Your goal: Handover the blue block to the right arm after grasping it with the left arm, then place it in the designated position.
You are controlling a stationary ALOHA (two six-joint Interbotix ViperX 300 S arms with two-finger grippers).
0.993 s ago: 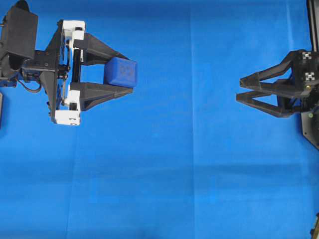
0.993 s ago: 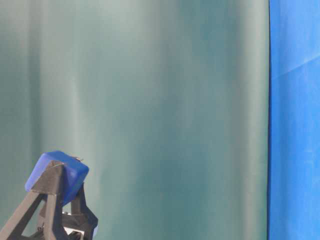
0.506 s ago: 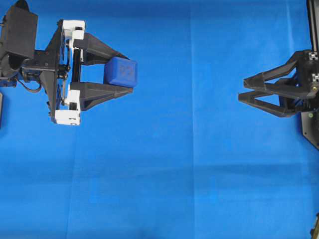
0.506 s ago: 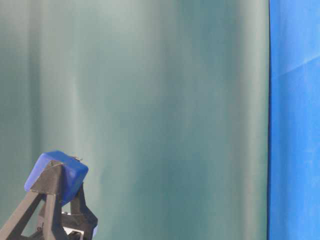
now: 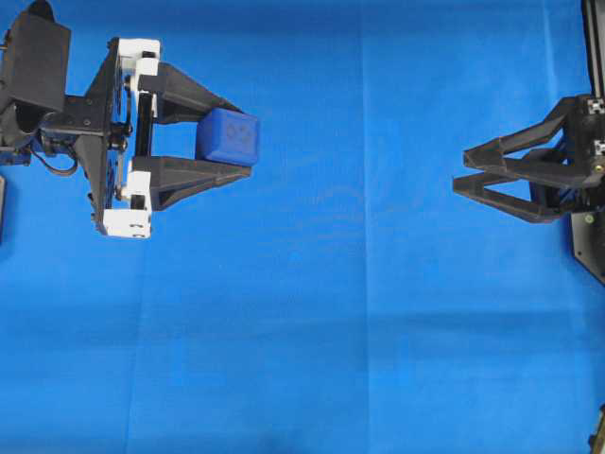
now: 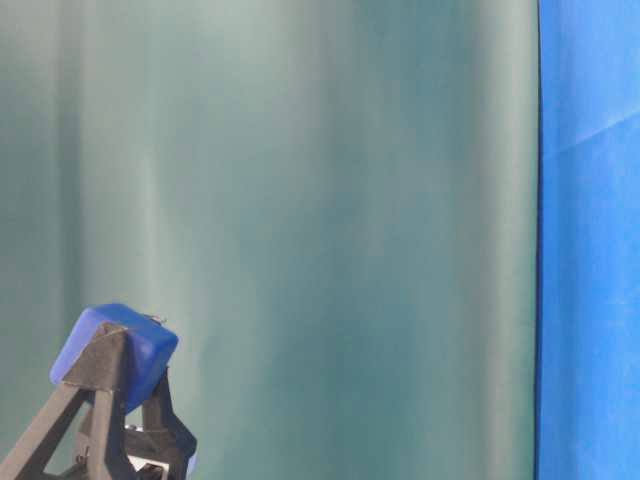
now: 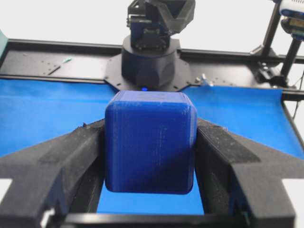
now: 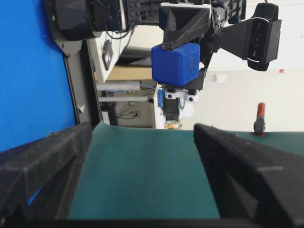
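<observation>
Over on the left, left gripper [image 5: 219,139] clamped on the blue block [image 5: 228,136], held up off the blue cloth [image 5: 331,312] between both fingertips. Way across on the right, right gripper [image 5: 460,169] spread wide, nothing in it, pointing back toward the block.

No legible text, brand or number is found in any view. The blue block [image 5: 228,138] carries a faint embossed mark on its top face, unreadable. The right arm [image 5: 579,156] bears small black-and-white square markers, patterns only.
</observation>
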